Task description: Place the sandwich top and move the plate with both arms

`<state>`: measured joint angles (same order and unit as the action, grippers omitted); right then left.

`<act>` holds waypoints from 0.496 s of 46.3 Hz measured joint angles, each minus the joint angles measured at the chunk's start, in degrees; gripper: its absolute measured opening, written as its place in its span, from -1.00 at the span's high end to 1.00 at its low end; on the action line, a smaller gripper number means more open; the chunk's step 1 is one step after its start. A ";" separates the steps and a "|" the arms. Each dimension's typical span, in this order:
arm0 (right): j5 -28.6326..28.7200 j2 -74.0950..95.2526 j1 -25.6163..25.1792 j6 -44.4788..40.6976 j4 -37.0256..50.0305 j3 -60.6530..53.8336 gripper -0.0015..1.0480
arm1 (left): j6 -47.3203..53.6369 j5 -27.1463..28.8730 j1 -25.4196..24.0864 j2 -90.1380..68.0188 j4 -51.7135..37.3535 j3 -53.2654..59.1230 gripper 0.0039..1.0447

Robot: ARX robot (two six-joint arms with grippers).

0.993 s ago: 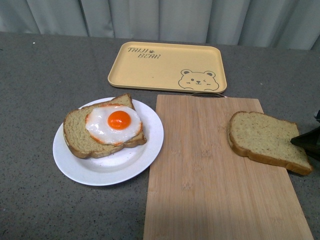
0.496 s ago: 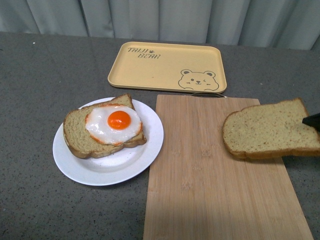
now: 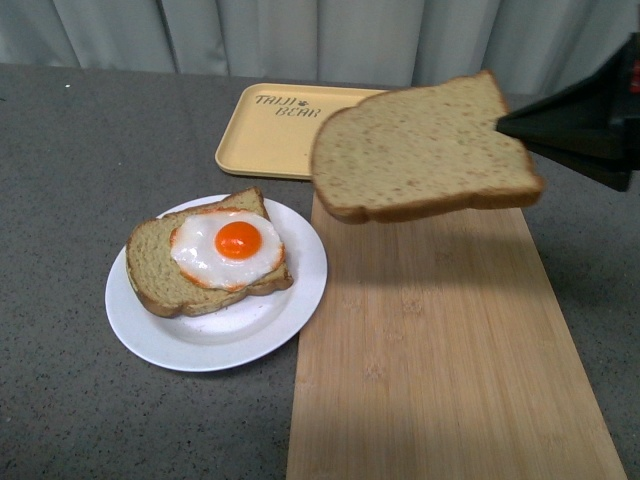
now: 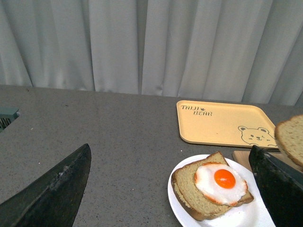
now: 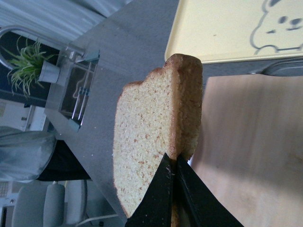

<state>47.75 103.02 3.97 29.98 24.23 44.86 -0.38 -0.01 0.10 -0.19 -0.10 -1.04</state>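
Note:
My right gripper (image 3: 505, 125) is shut on the sandwich top (image 3: 420, 150), a plain speckled tan slice, and holds it flat in the air above the far end of the wooden board (image 3: 440, 340). The right wrist view shows the slice (image 5: 151, 137) pinched by its edge between the black fingers (image 5: 163, 189). The white plate (image 3: 300, 290) lies left of the board and bears a bread slice with a fried egg (image 3: 228, 248). In the left wrist view my left gripper (image 4: 175, 189) is open, its fingers either side of the plate (image 4: 177, 198) and egg (image 4: 221, 182), above the table.
A yellow tray with a bear drawing (image 3: 290, 140) lies at the back, partly behind the held slice. The grey table (image 3: 90, 140) stretches left of the plate. Curtains hang behind. A plant (image 5: 28, 66) and a clear box show beyond the table's edge.
My right gripper has lifted the sandwich top off the board's right side and carried it up and left, towards the plate. The plate and egg slice have not moved.

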 joint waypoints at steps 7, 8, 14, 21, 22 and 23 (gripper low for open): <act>-0.09 7.63 8.70 3.34 2.89 6.14 0.98 | 0.00 0.00 0.00 0.00 0.00 0.00 -0.88; -0.09 8.94 9.88 3.54 2.80 7.23 0.98 | 0.00 0.02 0.02 0.00 0.00 0.00 -0.88; 0.02 16.13 14.71 3.69 0.76 13.86 0.98 | 0.00 0.00 0.00 0.00 0.00 0.00 -0.88; 0.50 20.83 16.09 3.87 -0.52 18.45 0.98 | -0.02 0.02 0.00 0.00 0.00 0.00 -0.88; 0.52 21.44 16.28 3.82 -1.07 19.23 0.98 | 0.00 0.02 0.00 0.00 0.00 0.00 -0.88; 0.57 21.70 16.39 3.78 -1.36 19.61 0.98 | 0.00 0.02 0.02 0.00 0.00 0.00 -0.88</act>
<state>48.31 124.73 20.36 33.76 22.87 64.47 -0.38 0.01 0.12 -0.19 -0.10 -1.04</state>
